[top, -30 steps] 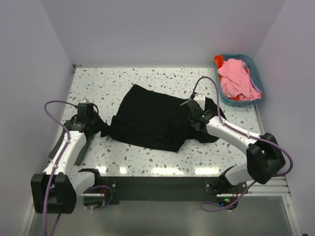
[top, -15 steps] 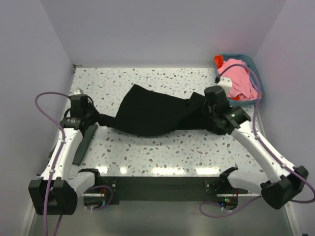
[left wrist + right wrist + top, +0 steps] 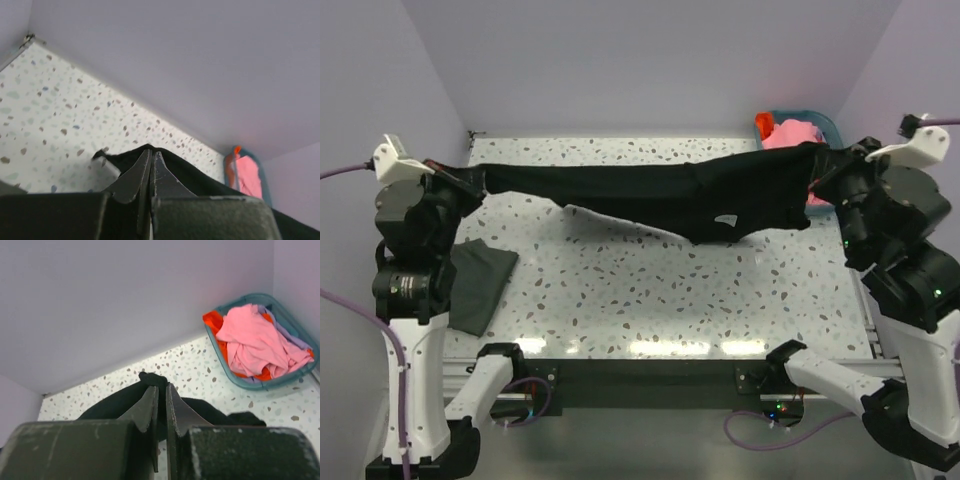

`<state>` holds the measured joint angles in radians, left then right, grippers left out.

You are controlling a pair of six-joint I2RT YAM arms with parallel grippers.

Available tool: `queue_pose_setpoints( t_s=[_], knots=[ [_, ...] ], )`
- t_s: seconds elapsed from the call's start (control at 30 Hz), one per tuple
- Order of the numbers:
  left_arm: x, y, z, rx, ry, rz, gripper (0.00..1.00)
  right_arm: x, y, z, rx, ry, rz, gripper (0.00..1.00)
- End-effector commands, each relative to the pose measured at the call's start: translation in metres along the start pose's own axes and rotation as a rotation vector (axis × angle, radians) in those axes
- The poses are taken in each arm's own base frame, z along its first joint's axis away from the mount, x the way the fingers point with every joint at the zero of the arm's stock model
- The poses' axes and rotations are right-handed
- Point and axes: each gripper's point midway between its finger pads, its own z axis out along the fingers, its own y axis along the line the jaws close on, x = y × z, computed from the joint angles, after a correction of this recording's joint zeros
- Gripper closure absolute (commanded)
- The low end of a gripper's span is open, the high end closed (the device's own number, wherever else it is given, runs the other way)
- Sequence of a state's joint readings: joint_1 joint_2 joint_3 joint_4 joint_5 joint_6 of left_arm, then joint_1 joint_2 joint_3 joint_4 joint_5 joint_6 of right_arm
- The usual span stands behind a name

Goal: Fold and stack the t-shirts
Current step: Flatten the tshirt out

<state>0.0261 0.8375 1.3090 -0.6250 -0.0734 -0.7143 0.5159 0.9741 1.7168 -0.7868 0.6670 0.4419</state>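
A large black t-shirt [image 3: 650, 192] hangs stretched in the air across the table, held at both ends. My left gripper [image 3: 472, 180] is shut on its left end, with black cloth [image 3: 195, 177] bunched round the closed tips [image 3: 151, 154]. My right gripper [image 3: 828, 160] is shut on the right end, a fold of black fabric [image 3: 152, 379] pinched between its fingers [image 3: 161, 389]. A dark grey t-shirt [image 3: 480, 282] lies folded on the table by the left arm. Pink [image 3: 255, 342] and orange-red [image 3: 215, 322] t-shirts lie crumpled in the basket.
The teal plastic basket [image 3: 833, 127] stands at the table's far right corner, partly behind the right arm; its rim [image 3: 235, 378] shows in the right wrist view. Purple walls close in the speckled table [image 3: 650, 300] on three sides.
Both arms have risen and spread apart, lifting the black t-shirt off the table and pulling it taut. The right gripper closed on its end. The dark grey t-shirt is now uncovered.
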Motion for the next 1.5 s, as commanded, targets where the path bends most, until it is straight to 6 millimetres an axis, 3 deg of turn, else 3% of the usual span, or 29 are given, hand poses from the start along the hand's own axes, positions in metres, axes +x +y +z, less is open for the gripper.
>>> queue_pose_setpoints(
  t_s=[0.0,0.1,0.17,0.3,0.47,0.53,0.57,0.6,0.63,0.67,0.7,0.73,0.77,0.8,0.87,0.93,1.0,1.07,1.1,1.17,1.2,1.23,1.27,1.3,1.33,1.37,1.4,1.43,1.47],
  knots=[
    [-0.046,-0.026,-0.021,0.046,-0.112,-0.035,1.0,-0.045,-0.013,-0.022,0.017,-0.1,-0.01,1.0],
    [-0.085,-0.055,-0.034,0.103,-0.191,-0.04,1.0,-0.072,-0.009,-0.027,0.008,-0.167,0.01,1.0],
    [-0.091,-0.065,-0.024,0.122,-0.181,-0.038,1.0,-0.088,-0.003,-0.029,-0.01,-0.204,0.026,1.0],
    [-0.091,-0.079,0.002,0.165,-0.148,-0.049,1.0,-0.09,0.017,-0.008,-0.024,-0.216,-0.009,1.0],
    [-0.059,-0.078,0.076,0.183,-0.05,-0.052,1.0,-0.045,0.065,0.063,-0.065,-0.172,-0.093,1.0],
    [-0.057,-0.09,0.1,0.25,-0.04,-0.036,1.0,-0.03,0.087,0.092,-0.116,-0.165,-0.106,1.0],
    [-0.042,-0.085,0.13,0.239,0.001,-0.034,1.0,-0.008,0.093,0.125,-0.102,-0.127,-0.137,1.0],
    [-0.048,-0.091,0.14,0.261,-0.008,-0.032,1.0,0.002,0.106,0.14,-0.165,-0.102,-0.123,1.0],
    [-0.047,-0.097,0.152,0.293,0.002,-0.028,1.0,-0.01,0.116,0.15,-0.195,-0.129,-0.088,1.0],
    [-0.037,-0.093,0.186,0.292,0.02,-0.024,1.0,0.013,0.114,0.189,-0.175,-0.079,-0.097,1.0],
    [-0.062,-0.113,0.189,0.341,-0.025,-0.023,1.0,0.014,0.117,0.203,-0.184,-0.07,-0.058,1.0],
    [-0.066,-0.121,0.198,0.386,-0.009,-0.017,1.0,-0.008,0.132,0.207,-0.243,-0.099,-0.025,1.0],
    [-0.056,-0.11,0.233,0.367,0.031,-0.028,1.0,-0.018,0.128,0.219,-0.244,-0.114,-0.009,1.0],
    [-0.096,-0.139,0.223,0.444,-0.045,-0.02,1.0,-0.029,0.138,0.233,-0.263,-0.139,0.018,1.0],
    [-0.105,-0.142,0.245,0.48,-0.05,-0.029,1.0,-0.05,0.142,0.241,-0.292,-0.188,0.047,1.0],
    [-0.143,-0.166,0.225,0.58,-0.158,-0.019,1.0,-0.074,0.15,0.244,-0.342,-0.261,0.087,1.0],
    [-0.154,-0.153,0.224,0.592,-0.174,-0.058,1.0,-0.088,0.144,0.246,-0.36,-0.295,0.129,1.0],
    [-0.173,-0.153,0.204,0.628,-0.233,-0.054,1.0,-0.089,0.135,0.248,-0.35,-0.302,0.135,1.0],
    [-0.164,-0.142,0.212,0.601,-0.209,-0.059,1.0,-0.085,0.13,0.251,-0.338,-0.293,0.132,1.0],
    [-0.154,-0.133,0.211,0.571,-0.185,-0.042,1.0,-0.064,0.116,0.257,-0.307,-0.239,0.127,1.0],
    [-0.132,-0.115,0.225,0.526,-0.128,-0.061,1.0,-0.053,0.112,0.258,-0.305,-0.21,0.142,1.0],
    [-0.124,-0.112,0.218,0.524,-0.108,-0.066,1.0,-0.017,0.099,0.272,-0.274,-0.133,0.135,1.0],
    [-0.112,-0.103,0.22,0.505,-0.08,-0.081,1.0,-0.013,0.093,0.264,-0.266,-0.117,0.139,1.0],
    [-0.071,-0.071,0.235,0.431,0.005,-0.114,1.0,0.003,0.089,0.263,-0.261,-0.076,0.147,1.0],
    [-0.055,-0.059,0.235,0.402,0.027,-0.128,1.0,0.053,0.07,0.272,-0.215,0.025,0.135,1.0],
    [-0.049,-0.054,0.221,0.391,0.032,-0.133,1.0,0.056,0.064,0.258,-0.208,0.037,0.154,1.0],
    [-0.004,-0.019,0.228,0.308,0.116,-0.163,1.0,0.079,0.055,0.255,-0.191,0.083,0.155,1.0],
    [0.006,-0.01,0.217,0.283,0.121,-0.166,1.0,0.131,0.029,0.254,-0.134,0.18,0.145,1.0],
    [0.024,0.005,0.213,0.247,0.149,-0.178,1.0,0.15,0.018,0.247,-0.113,0.215,0.146,1.0]
  ],
)
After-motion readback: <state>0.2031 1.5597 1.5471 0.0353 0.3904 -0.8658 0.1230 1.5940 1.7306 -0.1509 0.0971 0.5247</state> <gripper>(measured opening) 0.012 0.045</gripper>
